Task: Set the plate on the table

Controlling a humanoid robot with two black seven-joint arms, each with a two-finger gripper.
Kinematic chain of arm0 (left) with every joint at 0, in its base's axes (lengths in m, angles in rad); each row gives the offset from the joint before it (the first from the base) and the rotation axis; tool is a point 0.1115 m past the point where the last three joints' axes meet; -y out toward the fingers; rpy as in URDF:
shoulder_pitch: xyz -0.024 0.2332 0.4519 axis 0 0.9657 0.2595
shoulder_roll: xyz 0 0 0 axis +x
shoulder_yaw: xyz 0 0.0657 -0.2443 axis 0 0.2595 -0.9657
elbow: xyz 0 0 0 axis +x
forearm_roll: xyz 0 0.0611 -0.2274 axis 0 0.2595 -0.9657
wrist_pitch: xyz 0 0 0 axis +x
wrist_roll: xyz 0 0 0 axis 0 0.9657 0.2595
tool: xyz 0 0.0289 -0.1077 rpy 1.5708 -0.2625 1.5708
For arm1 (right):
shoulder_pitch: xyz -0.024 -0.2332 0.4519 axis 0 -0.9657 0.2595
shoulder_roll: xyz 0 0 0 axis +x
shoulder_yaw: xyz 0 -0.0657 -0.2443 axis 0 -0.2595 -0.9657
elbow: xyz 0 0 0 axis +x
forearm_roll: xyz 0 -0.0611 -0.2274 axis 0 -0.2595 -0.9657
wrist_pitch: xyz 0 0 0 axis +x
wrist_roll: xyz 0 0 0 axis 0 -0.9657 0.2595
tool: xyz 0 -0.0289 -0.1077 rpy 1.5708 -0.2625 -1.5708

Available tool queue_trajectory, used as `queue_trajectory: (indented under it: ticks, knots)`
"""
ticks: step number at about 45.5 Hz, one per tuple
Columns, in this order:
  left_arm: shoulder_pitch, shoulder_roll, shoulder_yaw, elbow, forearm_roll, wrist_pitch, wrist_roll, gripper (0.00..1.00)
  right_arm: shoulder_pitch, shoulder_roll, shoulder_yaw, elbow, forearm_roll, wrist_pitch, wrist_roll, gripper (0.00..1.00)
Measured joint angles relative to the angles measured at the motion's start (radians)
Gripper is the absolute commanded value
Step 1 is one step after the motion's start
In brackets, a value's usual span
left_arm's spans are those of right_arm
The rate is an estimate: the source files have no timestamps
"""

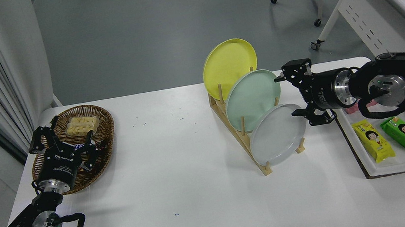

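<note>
The plate (278,134) stands on edge in the nearest slot of a wooden rack (239,132) on the table (181,182), leaning back against a mint plate (252,99); a yellow plate (228,62) stands behind that. The right gripper (290,95) comes in slanting downward from the right, jaws spread wide, one fingertip (280,78) beside the mint plate's rim, the other just off the grey plate's upper right edge; contact cannot be made out. Directly right of the rack lies a white tray (358,145) holding a yellow packet (373,141) and a green packet (404,135), under the right arm. The left gripper (62,141) is parked, fingers spread, over a wicker basket (104,123) at the far left, well apart.
</note>
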Motion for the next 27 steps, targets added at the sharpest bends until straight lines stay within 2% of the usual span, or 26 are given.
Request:
queue_trajectory:
  ticks: [10,27]
  knots:
    - [0.0,0.0,0.0,0.0,0.0,0.0,0.0,0.98,-0.005,0.018,-0.012,-0.005,0.107,-0.041,-0.001,1.0]
    - [0.0,0.0,0.0,0.0,0.0,0.0,0.0,0.98,-0.007,0.028,-0.017,-0.007,0.164,-0.078,-0.001,1.0]
